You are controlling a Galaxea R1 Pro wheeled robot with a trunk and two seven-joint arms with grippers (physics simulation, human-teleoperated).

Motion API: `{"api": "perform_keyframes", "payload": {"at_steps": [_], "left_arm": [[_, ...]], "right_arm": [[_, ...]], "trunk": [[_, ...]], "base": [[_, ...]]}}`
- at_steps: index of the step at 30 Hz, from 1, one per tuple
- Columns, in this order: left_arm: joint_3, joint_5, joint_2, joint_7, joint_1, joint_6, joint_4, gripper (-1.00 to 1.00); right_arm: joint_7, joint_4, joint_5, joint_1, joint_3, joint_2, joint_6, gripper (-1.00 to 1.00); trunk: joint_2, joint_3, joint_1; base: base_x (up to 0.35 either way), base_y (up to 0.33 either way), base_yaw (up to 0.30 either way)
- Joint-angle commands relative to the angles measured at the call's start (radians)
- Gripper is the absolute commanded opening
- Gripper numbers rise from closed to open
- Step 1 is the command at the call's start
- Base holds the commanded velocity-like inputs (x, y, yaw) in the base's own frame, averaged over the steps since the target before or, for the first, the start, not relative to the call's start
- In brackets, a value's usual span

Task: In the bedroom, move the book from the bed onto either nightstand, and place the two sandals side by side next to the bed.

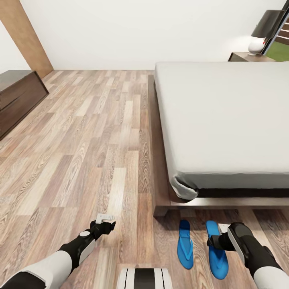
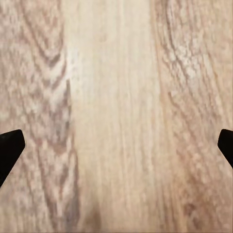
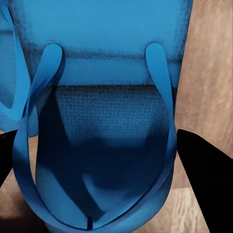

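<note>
Right gripper (image 1: 213, 242) low over the right sandal (image 1: 216, 257), jaws closed on it; both sandals on the floor at the foot of the bed (image 1: 224, 120).

Left sandal (image 1: 185, 245) lies just beside the right one, roughly parallel, both at about 5 o'clock in the head view, near the bed frame corner. In the right wrist view the fingers (image 3: 206, 184) straddle the sole and strap, closed, gripping the sandal. Left gripper (image 1: 105, 220) at 7 o'clock hangs open over bare plank floor (image 1: 80, 140), holding nothing. Risks: lifting away could snag the thin toe strap and drag the sandal out of line, or nudge it into its neighbour. Book not visible on the mattress from here; a nightstand (image 1: 245, 57) with a lamp (image 1: 263, 32) sits at 1 o'clock, so that step looks not yet done.
</note>
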State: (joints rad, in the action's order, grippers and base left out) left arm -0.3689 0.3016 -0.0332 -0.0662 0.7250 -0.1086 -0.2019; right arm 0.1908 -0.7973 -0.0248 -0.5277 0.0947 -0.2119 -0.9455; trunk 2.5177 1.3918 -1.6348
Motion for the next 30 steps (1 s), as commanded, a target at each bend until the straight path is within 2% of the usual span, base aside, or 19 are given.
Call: {"api": "perform_keyframes", "payload": {"at_steps": [1,11,15,18,19,22,23,24,25,27,28,30], "left_arm": [[-0.007,0.010,-0.001,-0.003,0.001,-0.003,0.001,1.00],[-0.001,0.011,-0.003,-0.002,0.001,0.000,0.001,1.00],[0.005,0.012,-0.021,0.015,0.003,0.009,-0.003,1.00],[0.007,0.013,-0.054,0.046,0.008,0.028,-0.006,1.00],[0.007,0.013,-0.078,0.079,0.010,0.042,-0.014,1.00],[0.008,0.013,-0.127,0.154,0.016,0.070,-0.046,1.00],[0.008,0.013,-0.174,0.225,0.019,0.097,-0.085,1.00],[0.008,0.013,-0.200,0.266,0.020,0.113,-0.109,1.00],[0.008,0.013,-0.256,0.348,0.022,0.148,-0.163,1.00],[0.008,0.012,-0.308,0.427,0.023,0.185,-0.217,1.00],[0.008,0.011,-0.353,0.498,0.023,0.219,-0.264,1.00],[0.007,0.009,-0.393,0.563,0.023,0.244,-0.300,1.00]], "right_arm": [[0.004,0.000,-0.003,-0.001,0.002,0.000,-0.004,-1.00],[0.001,0.006,-0.004,-0.013,0.002,-0.001,-0.004,-1.00],[0.002,0.015,-0.004,-0.018,0.002,-0.001,-0.004,-1.00],[0.002,0.018,-0.004,-0.019,0.002,-0.002,-0.004,-1.00],[0.002,0.018,-0.004,-0.019,0.002,-0.002,-0.004,-1.00],[0.002,0.019,-0.005,-0.020,0.003,-0.003,-0.004,-1.00],[0.002,0.019,-0.005,-0.020,0.003,-0.003,-0.004,-1.00],[0.002,0.019,-0.005,-0.020,0.003,-0.003,-0.004,-1.00],[0.003,0.019,-0.006,-0.020,0.004,-0.004,-0.004,-1.00],[0.004,0.019,-0.005,-0.020,0.004,-0.004,-0.004,-1.00],[0.009,0.019,-0.003,-0.020,0.005,-0.005,-0.004,-1.00],[0.013,0.019,-0.002,-0.020,0.006,-0.005,-0.004,-1.00]], "trunk": [[0.000,0.001,0.000],[0.000,0.001,0.000],[0.000,0.001,0.000],[0.000,0.001,0.000],[0.000,0.001,0.000],[0.000,0.001,0.000],[0.000,0.001,0.000],[0.000,0.001,0.000],[0.000,0.001,0.000],[0.000,0.001,0.000],[0.000,0.001,0.000],[0.000,0.001,0.000]], "base": [[0.000,0.059,0.000],[0.000,0.017,0.000],[0.000,0.001,0.000],[0.000,0.000,0.000],[0.000,0.000,0.000],[0.000,0.000,0.000],[0.000,0.000,0.000],[0.000,0.000,0.000],[0.000,0.000,0.000],[0.000,0.000,0.000],[0.000,0.000,0.000],[0.000,0.000,0.000]]}}
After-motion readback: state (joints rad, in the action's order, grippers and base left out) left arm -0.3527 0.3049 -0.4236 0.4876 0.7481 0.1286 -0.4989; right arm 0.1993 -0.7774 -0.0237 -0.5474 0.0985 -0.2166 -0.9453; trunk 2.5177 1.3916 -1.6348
